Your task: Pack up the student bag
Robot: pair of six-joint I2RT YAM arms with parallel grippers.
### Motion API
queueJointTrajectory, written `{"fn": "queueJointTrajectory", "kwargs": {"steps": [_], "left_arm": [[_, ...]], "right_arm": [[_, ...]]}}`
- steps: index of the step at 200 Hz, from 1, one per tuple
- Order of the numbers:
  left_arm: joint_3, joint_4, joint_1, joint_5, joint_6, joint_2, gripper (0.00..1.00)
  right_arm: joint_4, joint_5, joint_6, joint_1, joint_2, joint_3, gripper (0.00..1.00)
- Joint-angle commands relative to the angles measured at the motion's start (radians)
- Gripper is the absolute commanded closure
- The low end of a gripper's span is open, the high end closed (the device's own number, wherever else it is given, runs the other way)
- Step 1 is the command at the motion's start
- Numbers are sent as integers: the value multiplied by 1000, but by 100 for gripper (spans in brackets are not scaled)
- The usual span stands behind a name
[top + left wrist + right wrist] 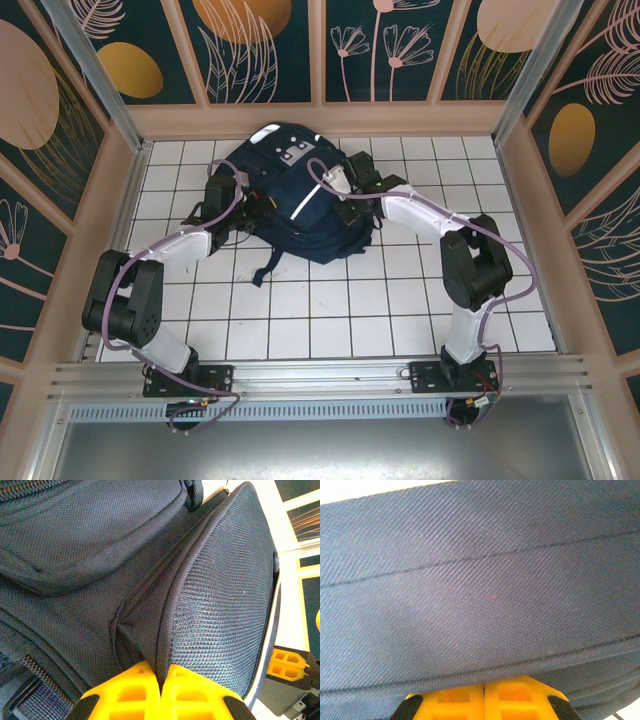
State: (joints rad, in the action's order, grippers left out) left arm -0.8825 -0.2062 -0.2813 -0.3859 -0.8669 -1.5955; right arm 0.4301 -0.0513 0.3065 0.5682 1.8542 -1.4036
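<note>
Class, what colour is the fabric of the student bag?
Dark navy blue. The student bag shows best in the top external view.

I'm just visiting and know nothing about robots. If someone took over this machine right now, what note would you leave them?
Tools: the left tool is shut, pinching a fold of fabric on the side of the bag. The right tool is shut against the bag's fabric; whether it grips any is unclear.
Where: the bag lies on the white tiled table, between the two tools.
Done: a tool is at each side of the bag.
To do: check what is inside and whether it is zipped; the pictures do not tell.
</note>
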Motion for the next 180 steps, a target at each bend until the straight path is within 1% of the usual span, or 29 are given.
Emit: {"fn": "queueJointTrajectory", "kwargs": {"steps": [1,26,48,58,87,96,105,117,125,138,151,164,180], "left_arm": [[-37,22,18,67,40,-23,100],[-68,27,18,71,45,-42,100],[-84,31,18,67,53,-64,100],[-125,32,18,63,58,-76,100],[-174,43,18,52,66,-107,100],[-183,50,18,66,65,-101,91],[-184,60,18,85,60,-89,77],[-174,94,18,124,38,-54,52],[-158,121,18,160,22,-24,44],[-103,129,18,208,-8,46,36],[-23,115,18,216,-42,117,33],[43,99,18,172,-86,178,32],[144,-4,14,55,-204,238,33]], "right_arm": [[12,11,-33,39,-96,72,100],[-7,16,-98,92,-215,169,100],[-21,-10,-162,156,-311,240,100],[-36,-14,-191,189,-348,270,100],[-108,-47,-293,251,-413,329,100],[-144,-46,-334,258,-418,337,100],[-181,-46,-379,259,-416,345,100],[-230,-42,-448,261,-404,350,100],[-260,-45,-486,264,-395,354,100],[-298,-31,-529,273,-378,359,100],[-324,-26,-549,275,-362,362,100],[-337,-25,-561,277,-345,356,100],[-329,-22,-563,279,-324,337,100]]}}
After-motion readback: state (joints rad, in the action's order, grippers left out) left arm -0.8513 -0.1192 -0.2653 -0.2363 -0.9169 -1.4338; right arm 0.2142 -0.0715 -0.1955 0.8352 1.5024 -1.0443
